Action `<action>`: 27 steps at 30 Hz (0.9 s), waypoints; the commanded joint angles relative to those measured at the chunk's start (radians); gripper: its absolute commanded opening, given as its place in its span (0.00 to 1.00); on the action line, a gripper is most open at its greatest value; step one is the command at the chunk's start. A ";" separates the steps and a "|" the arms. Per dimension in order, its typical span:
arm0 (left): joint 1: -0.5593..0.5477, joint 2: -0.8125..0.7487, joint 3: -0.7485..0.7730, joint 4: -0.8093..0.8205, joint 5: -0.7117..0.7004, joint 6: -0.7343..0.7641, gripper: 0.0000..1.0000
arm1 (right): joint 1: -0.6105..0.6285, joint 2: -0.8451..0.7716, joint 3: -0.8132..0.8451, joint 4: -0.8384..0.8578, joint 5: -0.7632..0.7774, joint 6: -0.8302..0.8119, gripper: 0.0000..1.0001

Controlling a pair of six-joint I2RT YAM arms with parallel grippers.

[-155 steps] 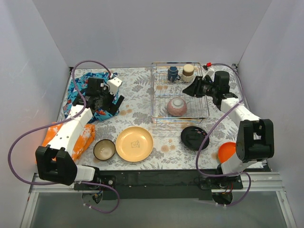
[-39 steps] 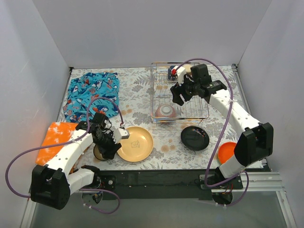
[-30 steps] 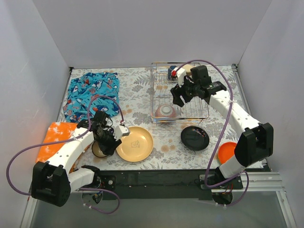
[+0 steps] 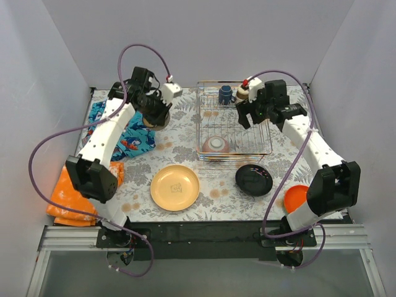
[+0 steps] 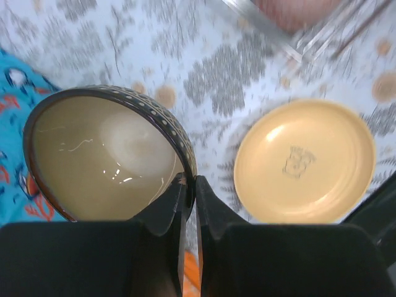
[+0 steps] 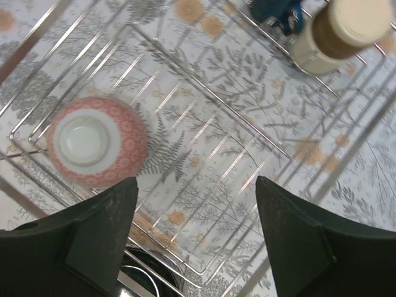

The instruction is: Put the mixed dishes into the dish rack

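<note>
You lifted the brown bowl [image 5: 105, 154]!
Left end effector [image 5: 189, 185] pinches it at four o'clock; right end effector [image 6: 195, 185] spread wide. Rack [image 4: 198, 124] next.

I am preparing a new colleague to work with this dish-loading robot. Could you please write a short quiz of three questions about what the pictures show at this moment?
1. True or false: the left gripper is shut on the rim of the brown bowl.
2. Which dish lies upside down in the rack? A. patterned bowl B. blue mug C. beige cup
3. How many plates lie on the table outside the rack?

Key
1. True.
2. A.
3. Three: the yellow plate, the black plate and the orange plate.
</note>
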 commanded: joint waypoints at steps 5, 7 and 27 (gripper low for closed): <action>-0.033 0.223 0.345 0.250 0.380 -0.257 0.00 | -0.221 -0.026 0.027 0.048 0.100 0.236 0.99; -0.067 0.284 0.379 0.314 0.508 -0.287 0.00 | -0.277 -0.025 0.033 0.016 0.090 0.242 0.98; -0.225 0.442 -0.227 2.084 0.723 -1.450 0.00 | -0.400 -0.074 -0.025 -0.125 0.204 0.072 0.98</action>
